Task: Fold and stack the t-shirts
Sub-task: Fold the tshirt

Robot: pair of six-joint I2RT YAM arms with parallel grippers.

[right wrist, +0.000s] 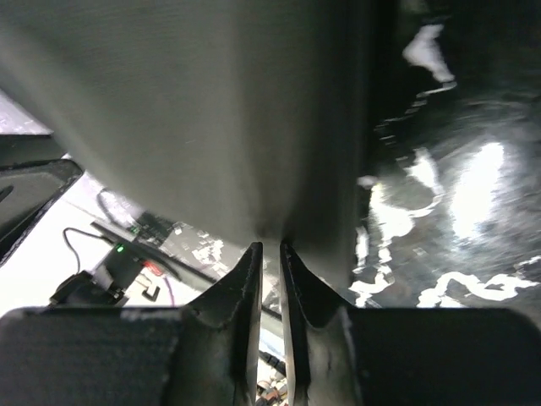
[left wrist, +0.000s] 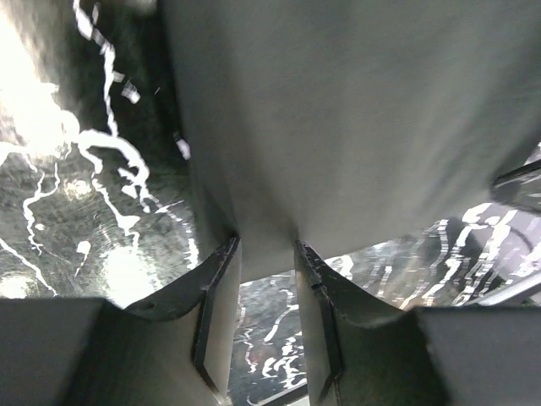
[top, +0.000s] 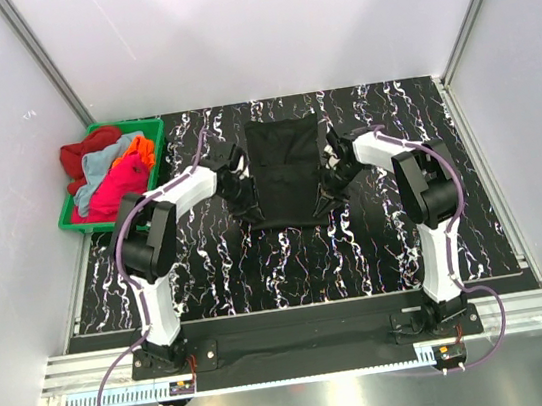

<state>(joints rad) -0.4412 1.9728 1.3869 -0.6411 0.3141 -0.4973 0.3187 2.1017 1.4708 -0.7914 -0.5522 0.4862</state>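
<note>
Top external view shows the black shirt (top: 286,165) spread on the table (top: 378,248) between the two arms, its near hem at the jaws of both grippers. The left gripper (top: 247,206) sits at the hem's left corner and the right gripper (top: 328,195) at its right corner, the two facing each other across the cloth. The rest of the shirt reaches away beyond the jaws toward the far edge of the table. In the left wrist view, the left gripper (left wrist: 266,254) has its jaws set narrow, with a fold of the black shirt (left wrist: 355,127) coming down between the fingers (left wrist: 218,292) and filling the gap at their tips. The cloth hangs above and ahead of the jaws, and the marbled table shows beneath it. In the right wrist view, the right gripper (right wrist: 270,250) has its jaws almost together, pinching the edge of the black shirt (right wrist: 194,110) right at the tips, and the cloth rises ahead of them. Well to the left of the left jaws stands a green bin (top: 67,222) holding a red shirt (top: 76,158), a light blue shirt (top: 104,166), an orange shirt (top: 142,150) and a pink shirt (top: 114,197) in a loose heap.
</note>
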